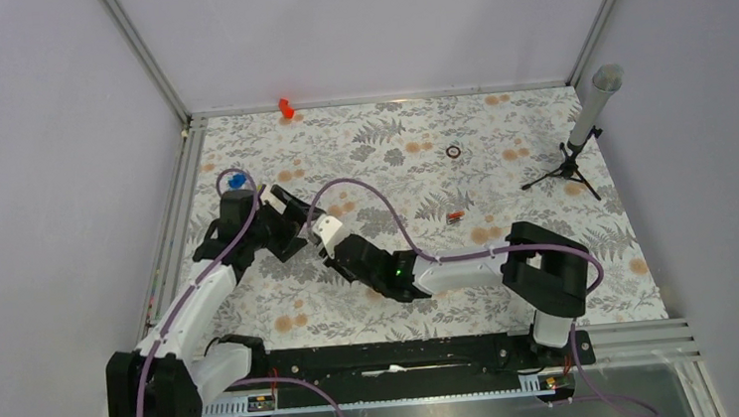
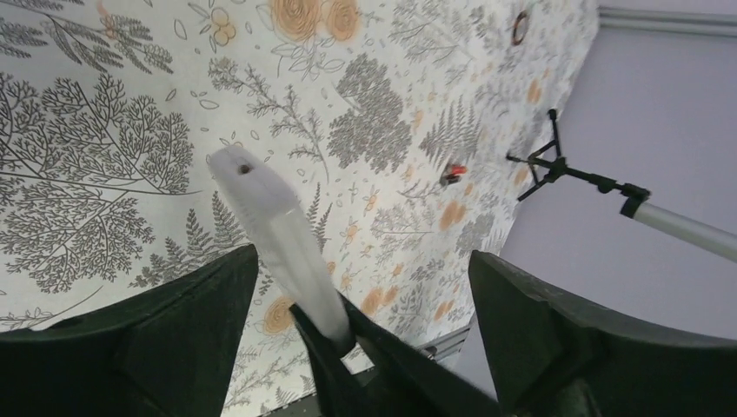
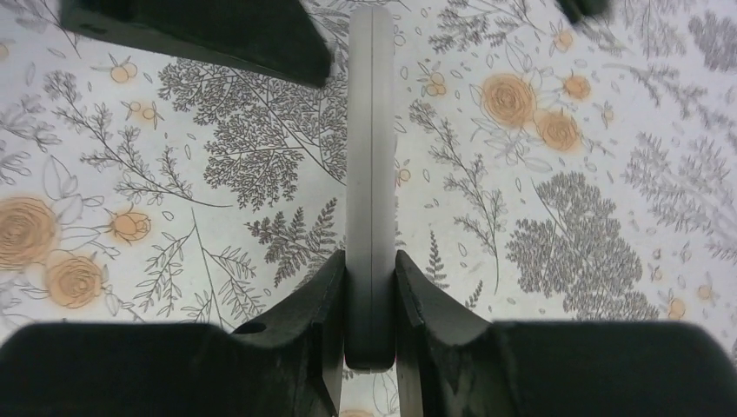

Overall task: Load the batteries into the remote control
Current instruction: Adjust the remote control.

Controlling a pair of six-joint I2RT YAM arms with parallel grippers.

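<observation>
My right gripper is shut on the white remote control, held edge-on above the table. In the top view the remote sticks out of the right gripper toward my left gripper. The left gripper is open. In the left wrist view the remote stands between its jaws, close to the left finger, and I cannot tell whether they touch. The red-and-black batteries lie on the table to the right of both grippers, and they also show in the left wrist view.
A small dark ring lies at the back centre. A bright red plastic piece sits by the back wall. A small tripod with a grey tube stands at the back right. A metal rail edges the floral table on the left.
</observation>
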